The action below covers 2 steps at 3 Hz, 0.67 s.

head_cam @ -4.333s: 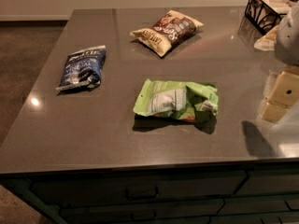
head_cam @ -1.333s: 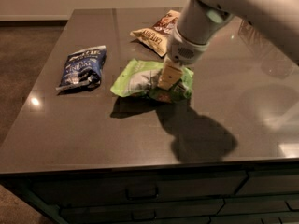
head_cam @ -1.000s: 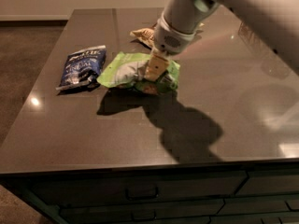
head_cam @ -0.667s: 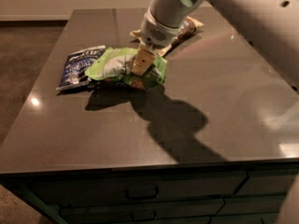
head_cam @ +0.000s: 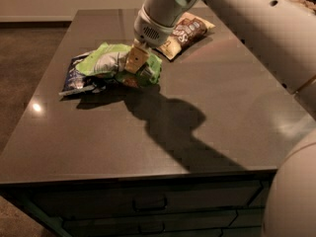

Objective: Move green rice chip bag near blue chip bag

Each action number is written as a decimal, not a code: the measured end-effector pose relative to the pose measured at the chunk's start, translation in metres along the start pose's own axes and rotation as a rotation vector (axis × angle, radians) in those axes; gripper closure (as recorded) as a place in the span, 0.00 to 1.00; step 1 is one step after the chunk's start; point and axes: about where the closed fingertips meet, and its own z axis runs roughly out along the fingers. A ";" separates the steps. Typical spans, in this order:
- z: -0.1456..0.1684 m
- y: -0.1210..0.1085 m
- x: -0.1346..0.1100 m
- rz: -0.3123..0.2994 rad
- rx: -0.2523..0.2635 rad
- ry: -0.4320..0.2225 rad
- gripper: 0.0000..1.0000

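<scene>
Brown-and-tan snack bag (head_cam: 186,32) on a dark bench (head_cam: 227,112).
It lies near the far edge; drawers (head_cam: 148,204) sit beneath the near edge, floor (head_cam: 24,63) beyond the left.

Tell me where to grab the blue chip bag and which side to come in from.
Grip the blue chip bag at its exposed left end, coming down from above on the left. It lies flat on the table. The green rice chip bag, held in the gripper, covers its right part, so only the left end looks free.
</scene>
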 end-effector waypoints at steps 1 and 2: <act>0.002 0.001 0.000 -0.001 -0.002 0.001 0.15; 0.004 0.001 -0.001 -0.003 -0.005 0.002 0.00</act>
